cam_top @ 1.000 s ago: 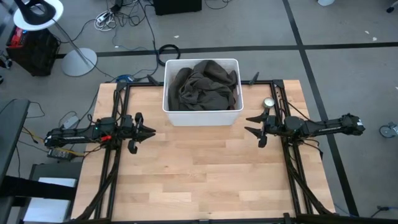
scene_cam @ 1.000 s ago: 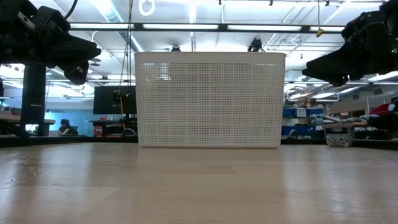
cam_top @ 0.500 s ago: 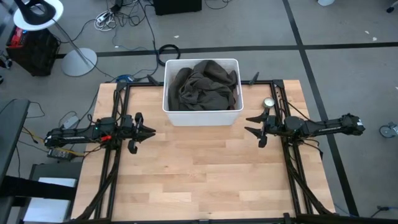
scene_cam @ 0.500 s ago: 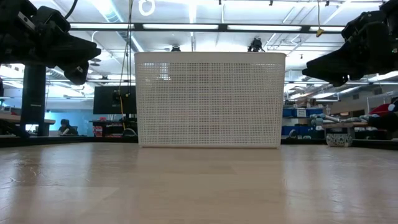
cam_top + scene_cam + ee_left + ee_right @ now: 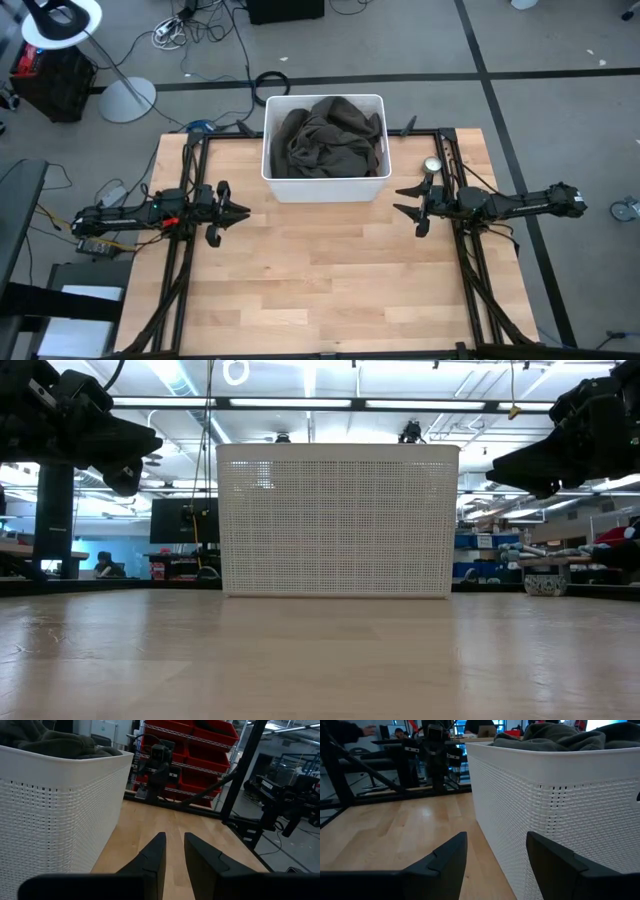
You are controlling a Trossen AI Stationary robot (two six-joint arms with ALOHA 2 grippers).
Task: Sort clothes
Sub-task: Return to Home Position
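White bin [image 5: 325, 186]: rectangular, perforated plastic walls, standing at the far middle edge of the wooden table [image 5: 320, 280]; every place below is given from it. Olive-green garment [image 5: 325, 140]: large, crumpled, lying inside the bin and filling it up to the rim, its folds rising a little above the wall in both wrist views [image 5: 55, 744] [image 5: 560, 737]; anything beneath it is hidden. Left gripper [image 5: 246, 210]: off the bin's near left corner, apart from the bin and raised above the table top, pointing toward the table's middle line; its two fingers [image 5: 152, 857] stand only narrowly parted, a thin slit between them, with nothing held. Right gripper [image 5: 396, 200]: off the bin's near right corner, likewise apart from the bin and raised, pointing back toward the left gripper; its fingers [image 5: 447, 857] stand widely parted, with nothing between them but bare table. Low view: the bin [image 5: 338, 520] in the centre, upright, with the left gripper [image 5: 140, 455] to one side of it and the right gripper [image 5: 500, 468] to the other, both at about the height of its upper wall. Small round metallic item [image 5: 432, 165]: on the table just beside the bin's right wall; its kind cannot be told. Red storage bins [image 5: 200, 745]: on a wire shelf in the room beyond the table's right side.
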